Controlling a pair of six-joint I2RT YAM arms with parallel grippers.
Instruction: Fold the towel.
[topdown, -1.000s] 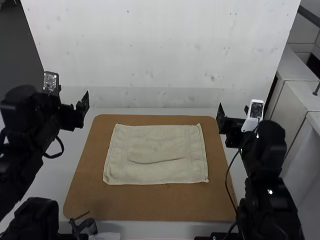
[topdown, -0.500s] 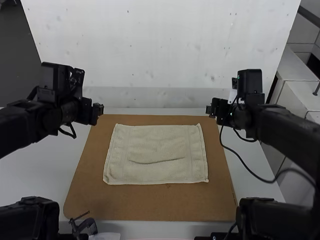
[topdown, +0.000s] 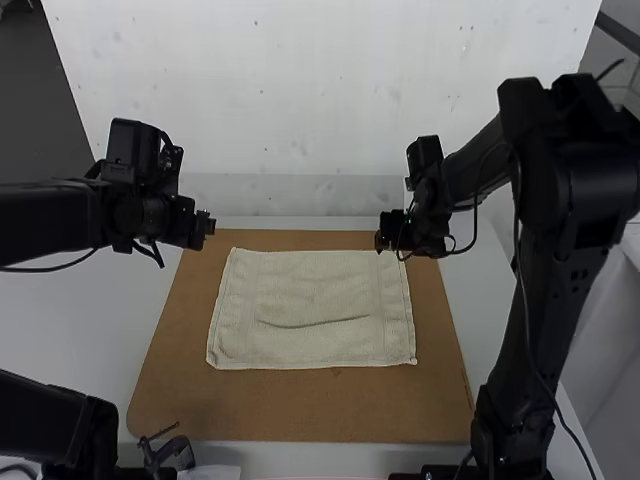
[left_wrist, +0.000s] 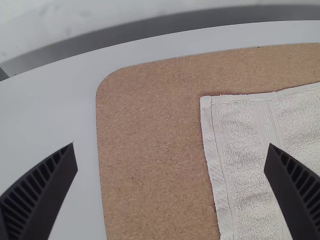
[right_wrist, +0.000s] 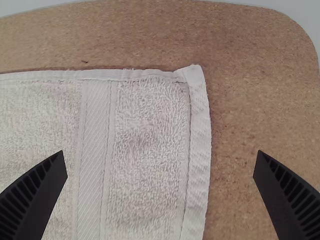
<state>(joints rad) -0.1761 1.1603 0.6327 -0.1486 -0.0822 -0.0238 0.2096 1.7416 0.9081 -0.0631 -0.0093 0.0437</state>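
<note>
High view: the towel (topdown: 310, 285) lay spread, unfolded, on the brown board (topdown: 300, 410), its long sides running left to right. This view gave the whole outline, plus a thin crease (topdown: 312, 323) crossing the middle part, somewhat toward the near edge. The left gripper (topdown: 209, 224) hung over the board's far left corner, apart from the towel. The right gripper (topdown: 384, 238) was at the towel's far right corner, seen partly against the cloth.

Left wrist view: gave finer detail of the far left corner, with a flat hem (left_wrist: 215, 150) along the side and a smooth woven band (left_wrist: 270, 120) running parallel to it. State of the left gripper (left_wrist: 171, 147): spread wide, grasping nothing. One dark ribbed finger (left_wrist: 42, 192) stood over the white table (left_wrist: 45, 120), the other over the cloth.

Right wrist view: showed the far right corner close up, between the two fingers, with looped pile, a similar band (right_wrist: 95, 150) and a slightly uneven hem at the corner tip. State of the right gripper (right_wrist: 159, 154): spread wide, nothing grasped. One finger stood over the cloth, the other over the board.
</note>
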